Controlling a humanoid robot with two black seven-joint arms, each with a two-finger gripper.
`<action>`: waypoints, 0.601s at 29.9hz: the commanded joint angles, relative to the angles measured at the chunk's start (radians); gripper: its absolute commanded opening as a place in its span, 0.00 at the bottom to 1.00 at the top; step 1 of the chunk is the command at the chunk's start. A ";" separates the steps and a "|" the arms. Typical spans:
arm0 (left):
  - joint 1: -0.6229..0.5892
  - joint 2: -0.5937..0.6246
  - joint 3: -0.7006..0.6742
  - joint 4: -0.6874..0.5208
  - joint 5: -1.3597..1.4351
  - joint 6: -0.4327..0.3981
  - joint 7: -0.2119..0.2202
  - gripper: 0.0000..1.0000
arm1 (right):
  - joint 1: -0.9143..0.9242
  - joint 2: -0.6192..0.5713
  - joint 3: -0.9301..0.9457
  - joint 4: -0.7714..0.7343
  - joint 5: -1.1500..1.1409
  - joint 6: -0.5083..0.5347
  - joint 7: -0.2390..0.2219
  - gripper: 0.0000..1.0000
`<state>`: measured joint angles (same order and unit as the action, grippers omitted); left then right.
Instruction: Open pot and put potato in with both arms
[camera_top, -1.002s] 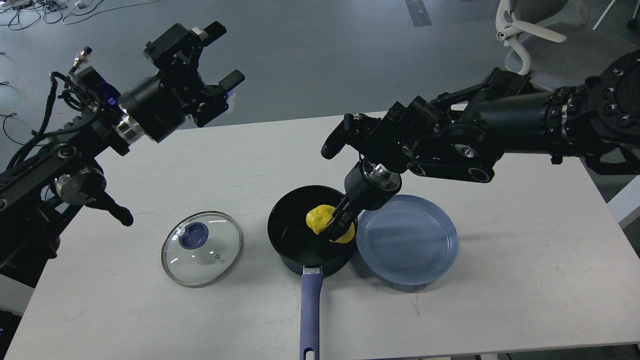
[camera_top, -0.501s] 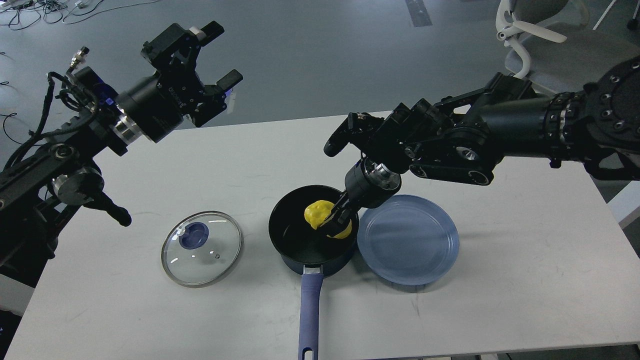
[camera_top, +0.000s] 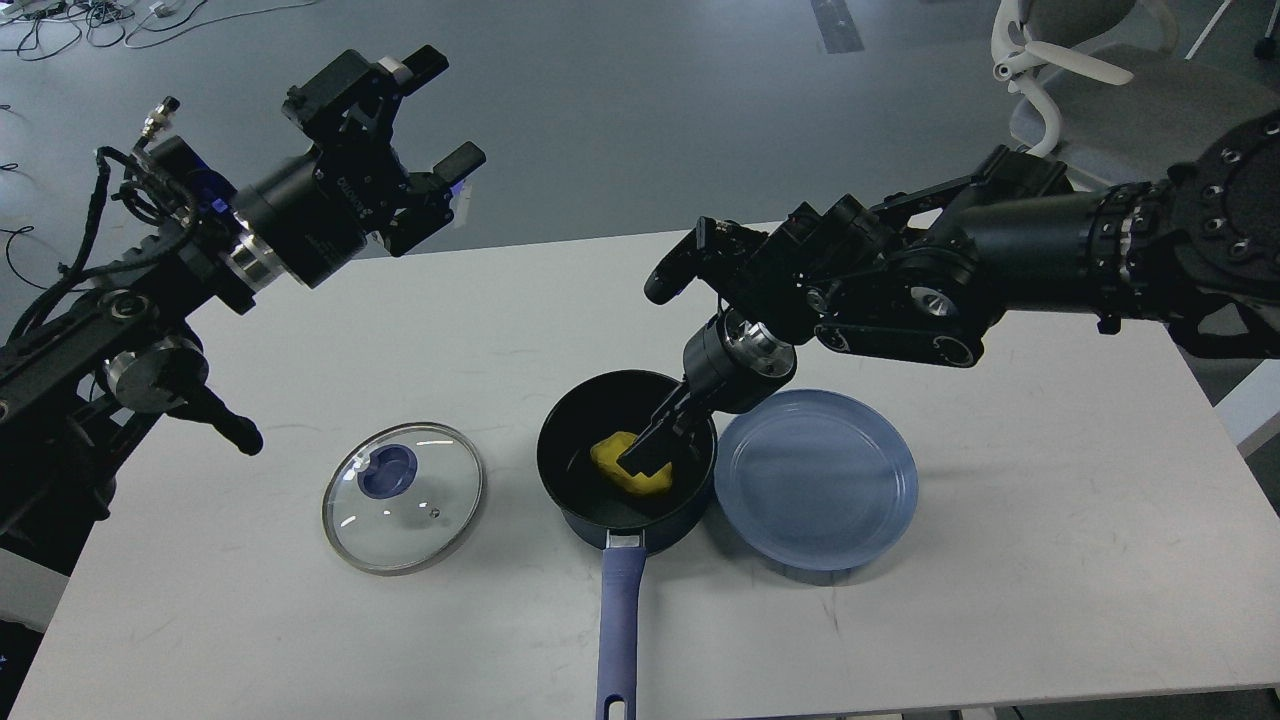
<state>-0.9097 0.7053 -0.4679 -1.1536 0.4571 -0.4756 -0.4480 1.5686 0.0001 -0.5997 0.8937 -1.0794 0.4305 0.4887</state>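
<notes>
Sitting inside the pot (camera_top: 600, 500), the potato (camera_top: 612, 460) has been released by the right gripper (camera_top: 648, 455); lid (camera_top: 403, 497) left of the pot, blue plate (camera_top: 815, 480) touching its right, left gripper (camera_top: 425, 125) spread wide.

A white table (camera_top: 1050, 520) holds an empty blue plate (camera_top: 815, 480) near its centre. A white chair (camera_top: 1060, 60) stands beyond the far right corner.

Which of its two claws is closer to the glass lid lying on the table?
Right. The right gripper is down in the pot beside the lid; the left gripper hangs high, beyond it.
</notes>
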 joint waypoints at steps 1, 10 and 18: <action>0.000 0.000 0.000 0.000 0.000 0.000 0.000 0.97 | 0.034 -0.015 0.004 0.008 0.016 0.002 0.000 0.95; 0.000 -0.003 0.000 0.000 -0.001 -0.001 -0.001 0.97 | -0.019 -0.319 0.174 0.005 0.195 -0.001 0.000 0.96; 0.018 -0.017 -0.017 0.002 -0.012 0.000 -0.008 0.97 | -0.270 -0.567 0.501 -0.002 0.441 -0.007 0.000 0.96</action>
<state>-0.9027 0.6966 -0.4705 -1.1534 0.4483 -0.4770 -0.4535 1.4112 -0.4888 -0.2462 0.8899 -0.7451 0.4254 0.4885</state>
